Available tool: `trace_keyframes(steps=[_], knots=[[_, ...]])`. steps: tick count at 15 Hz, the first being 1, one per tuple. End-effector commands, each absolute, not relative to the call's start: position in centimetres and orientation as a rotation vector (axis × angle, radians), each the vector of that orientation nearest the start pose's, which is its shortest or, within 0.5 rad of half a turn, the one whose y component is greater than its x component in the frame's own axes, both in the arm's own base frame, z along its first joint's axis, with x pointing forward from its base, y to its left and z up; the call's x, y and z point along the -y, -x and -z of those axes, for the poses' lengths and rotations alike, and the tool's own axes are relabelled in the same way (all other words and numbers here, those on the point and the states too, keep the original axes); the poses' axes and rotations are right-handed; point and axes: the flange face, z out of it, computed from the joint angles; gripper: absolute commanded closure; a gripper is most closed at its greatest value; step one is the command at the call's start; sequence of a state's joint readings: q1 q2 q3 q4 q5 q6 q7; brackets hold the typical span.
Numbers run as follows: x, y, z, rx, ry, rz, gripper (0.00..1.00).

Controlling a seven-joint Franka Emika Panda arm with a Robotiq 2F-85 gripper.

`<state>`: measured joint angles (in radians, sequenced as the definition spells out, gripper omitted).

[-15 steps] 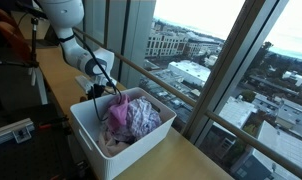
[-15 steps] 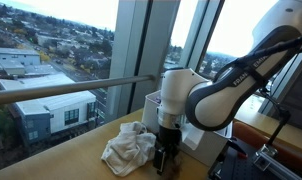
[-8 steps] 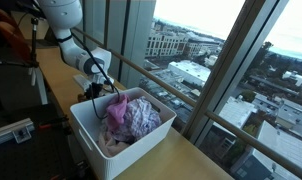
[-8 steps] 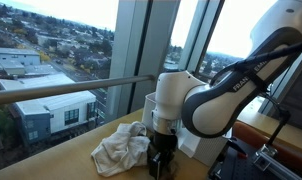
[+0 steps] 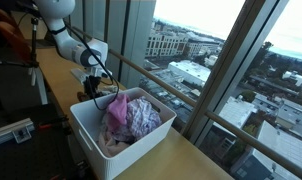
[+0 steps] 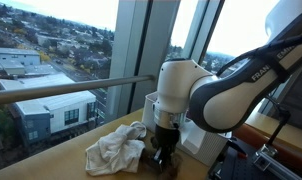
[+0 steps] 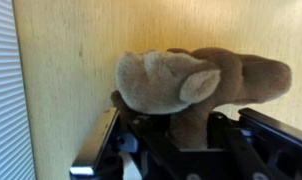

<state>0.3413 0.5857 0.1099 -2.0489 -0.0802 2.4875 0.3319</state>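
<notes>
A crumpled beige cloth (image 6: pixel 115 151) lies on the wooden counter (image 6: pixel 61 160) by the window. My gripper (image 6: pixel 163 158) points down at the cloth's right edge and is shut on a brown stuffed toy. In the wrist view the toy sticks out above my gripper (image 7: pixel 175 122), with a part of it pinched between the black fingers (image 7: pixel 220 128). In an exterior view the gripper (image 5: pixel 95 88) sits just behind the white bin (image 5: pixel 89 148), and the cloth is hidden there.
The white bin holds a heap of pink and purple clothes (image 5: pixel 131 115). It also shows behind the arm as a white bin (image 6: pixel 197 141). A metal railing (image 6: pixel 71 88) and tall window panes border the counter. Dark equipment (image 5: pixel 11 128) stands beside the counter.
The jaws have closed from open onto a brown stuffed toy. The cloth has shifted and spread a little to the left, and the arm has risen slightly.
</notes>
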Motion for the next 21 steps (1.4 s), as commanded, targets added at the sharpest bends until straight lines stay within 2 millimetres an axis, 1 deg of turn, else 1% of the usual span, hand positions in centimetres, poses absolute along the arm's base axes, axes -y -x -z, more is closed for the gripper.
trace_keyframes(steps=[1,3,5,7,10,13,15,17,19,21], knots=[[-24.0,-50.6,-19.3,0.229,3.193,-0.166,0.96],[-22.7,-51.0,-23.9,0.207,3.195,-0.107,1.00],[-21.0,-52.5,-28.0,0.157,3.206,0.010,1.00],[-18.3,-54.0,-32.6,0.078,3.204,0.121,1.00],[-12.6,-55.9,-38.7,-0.057,3.198,0.237,1.00],[-5.6,-57.3,-43.8,-0.190,3.190,0.298,1.00],[-2.2,-57.9,-45.5,-0.254,3.191,0.320,1.00],[0.4,-58.3,-46.5,-0.306,3.191,0.334,1.00],[2.2,-58.6,-46.9,-0.348,3.183,0.343,1.00],[3.0,-58.7,-46.6,-0.371,3.184,0.338,1.00]])
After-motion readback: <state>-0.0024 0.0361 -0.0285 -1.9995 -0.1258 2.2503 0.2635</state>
